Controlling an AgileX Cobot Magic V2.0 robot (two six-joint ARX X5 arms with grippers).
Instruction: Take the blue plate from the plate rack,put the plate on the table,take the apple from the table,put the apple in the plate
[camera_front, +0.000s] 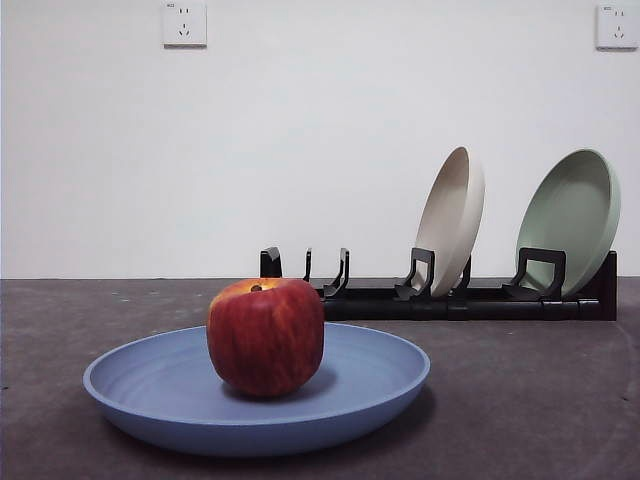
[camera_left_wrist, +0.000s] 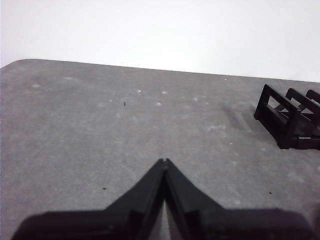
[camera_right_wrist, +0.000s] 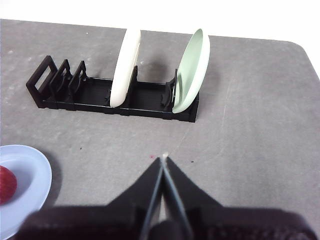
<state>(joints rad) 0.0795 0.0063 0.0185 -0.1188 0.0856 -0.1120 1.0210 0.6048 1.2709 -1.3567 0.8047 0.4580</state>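
The red apple (camera_front: 265, 335) sits in the middle of the blue plate (camera_front: 160, 385), which lies flat on the dark grey table (camera_front: 520, 400) in front of the black plate rack (camera_front: 470, 298). In the right wrist view the plate (camera_right_wrist: 30, 175) and an edge of the apple (camera_right_wrist: 6, 184) show beside the rack (camera_right_wrist: 95, 95). My right gripper (camera_right_wrist: 164, 158) is shut and empty above bare table, short of the rack. My left gripper (camera_left_wrist: 164, 162) is shut and empty over bare table, with the rack's end (camera_left_wrist: 287, 117) off to one side. Neither gripper shows in the front view.
A cream-beige plate (camera_front: 452, 218) and a pale green plate (camera_front: 572, 218) stand upright in the rack's right-hand slots; they also show in the right wrist view, the cream plate (camera_right_wrist: 125, 67) and the green plate (camera_right_wrist: 192, 67). A white wall with two sockets stands behind the table.
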